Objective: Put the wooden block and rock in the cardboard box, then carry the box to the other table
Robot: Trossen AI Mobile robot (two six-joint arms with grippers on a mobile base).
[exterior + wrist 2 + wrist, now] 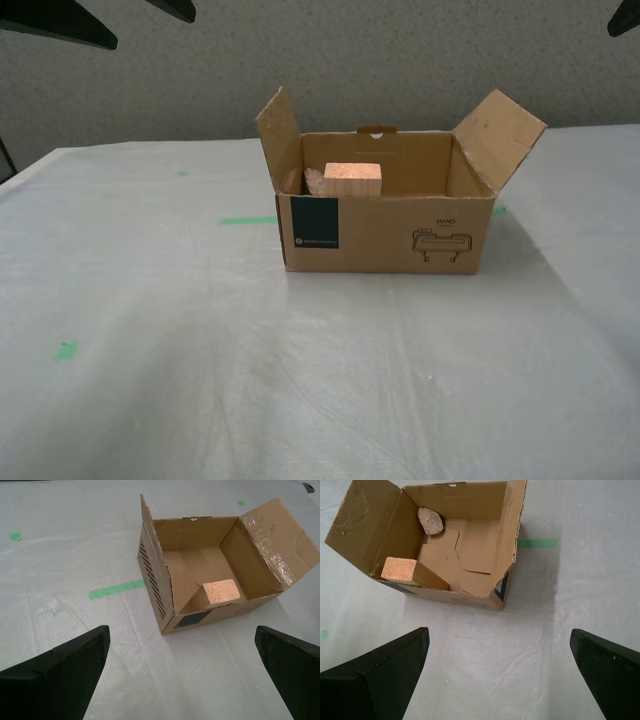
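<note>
box: the cardboard box (400,235) is sitting flaps-up on the other table (150,380), the wrinkly white-sheeted one with green tape marks (247,220), just about dead centre of the exterior view.

block: the wooden block (352,179) is leaning inside the box, poking up around 10 o'clock from the box's middle in the exterior view.

rock: the rock (430,520) is lying on the box floor, tucked into the far corner, a gap away from the block. Barely peeking out in the exterior view.

first gripper: my first gripper (497,672) is hanging above the table with jaws spread wide, holding nothing, clear of the box.

second gripper: my second gripper (182,667) is doing the same, jaws apart and empty, well off the cardboard.

stage: looks to me like both items are packed and the box is already parked on the target table, so this is basically the wrap-up.

tip: if anything's left, I'd be pulling both arms straight up and back, steering clear of the raised flaps so they aren't nudging the box.
</note>
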